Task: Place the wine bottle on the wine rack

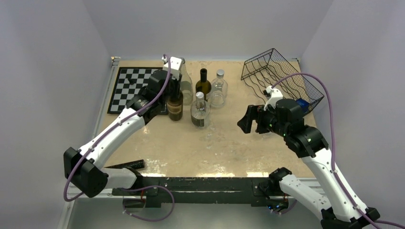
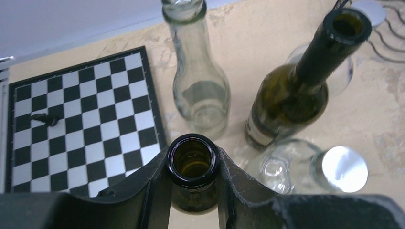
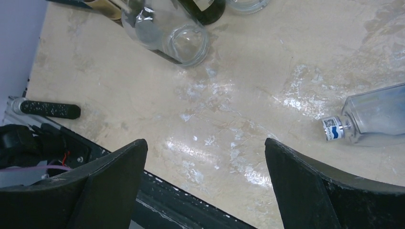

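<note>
Left fingers (image 2: 153,191) pinch wine bottle (image 2: 192,164) neck.

Fingers (image 2: 152,191) of the left gripper (image 2: 193,164) hide the body of the wine bottle (image 2: 192,157); the right wrist view's edge cuts off a lying clear bottle (image 3: 377,112).

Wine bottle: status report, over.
Left claw shut on wine bottle neck; bottle upright on table. Right claw open, holding nothing. Capped clear bottle stands close, on the wine rack side.
</note>
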Tool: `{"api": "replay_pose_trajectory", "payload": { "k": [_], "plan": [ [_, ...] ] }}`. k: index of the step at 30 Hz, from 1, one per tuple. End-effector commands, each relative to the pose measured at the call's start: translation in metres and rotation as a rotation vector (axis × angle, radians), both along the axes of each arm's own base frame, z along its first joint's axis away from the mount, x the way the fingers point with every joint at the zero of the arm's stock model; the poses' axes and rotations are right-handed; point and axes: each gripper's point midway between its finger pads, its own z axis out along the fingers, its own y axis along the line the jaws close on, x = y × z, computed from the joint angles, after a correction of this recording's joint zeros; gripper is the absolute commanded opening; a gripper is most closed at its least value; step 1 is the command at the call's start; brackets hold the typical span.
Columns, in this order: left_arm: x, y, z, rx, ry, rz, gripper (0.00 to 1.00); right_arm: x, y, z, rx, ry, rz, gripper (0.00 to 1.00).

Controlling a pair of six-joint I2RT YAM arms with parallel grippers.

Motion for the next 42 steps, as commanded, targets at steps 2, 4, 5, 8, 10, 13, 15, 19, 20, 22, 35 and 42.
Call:
{"api": "replay_pose_trajectory", "payload": {
  "k": [2, 4, 5, 8, 10, 13, 15, 19, 20, 22, 35, 42],
  "plan": [
    [-0.035, 0.028, 0.072, 0.011, -0.105, -0.014, 0.00, -0.003, 0.023, 0.019, 0.024, -0.039, 0.172, 0.98],
    [-0.051, 0.028, 0.079, 0.002, -0.092, -0.058, 0.00, -0.008, 0.042, 0.027, 0.079, -0.066, 0.261, 0.97],
    [-0.060, 0.027, 0.082, -0.003, -0.084, -0.081, 0.00, -0.011, 0.052, 0.032, 0.101, -0.081, 0.303, 0.96],
    [-0.088, 0.019, 0.091, -0.048, -0.045, -0.178, 0.00, -0.019, 0.083, 0.044, 0.116, -0.137, 0.409, 0.95],
    [-0.109, 0.006, 0.099, -0.071, -0.027, -0.277, 0.00, -0.025, 0.106, 0.053, 0.125, -0.179, 0.471, 0.97],
    [-0.139, -0.012, 0.110, -0.063, -0.032, -0.398, 0.00, -0.030, 0.139, 0.065, 0.159, -0.256, 0.524, 0.98],
    [-0.158, -0.023, 0.122, -0.087, -0.037, -0.478, 0.00, -0.028, 0.155, 0.072, 0.185, -0.330, 0.513, 0.98],
    [-0.188, -0.039, 0.146, -0.207, -0.045, -0.620, 0.00, -0.023, 0.171, 0.079, 0.211, -0.441, 0.494, 0.98],
    [-0.193, -0.042, 0.151, -0.229, -0.052, -0.648, 0.00, -0.024, 0.174, 0.081, 0.213, -0.464, 0.496, 0.98],
    [-0.204, -0.048, 0.163, -0.264, -0.075, -0.715, 0.00, -0.025, 0.175, 0.081, 0.207, -0.518, 0.492, 0.99],
    [-0.234, -0.078, 0.207, -0.373, -0.134, -0.953, 0.00, -0.052, 0.200, 0.074, 0.277, -0.731, 0.676, 0.99],
    [-0.238, -0.081, 0.215, -0.390, -0.160, -0.983, 0.00, -0.061, 0.212, 0.043, 0.296, -0.684, 0.725, 0.99]
  ]
}}
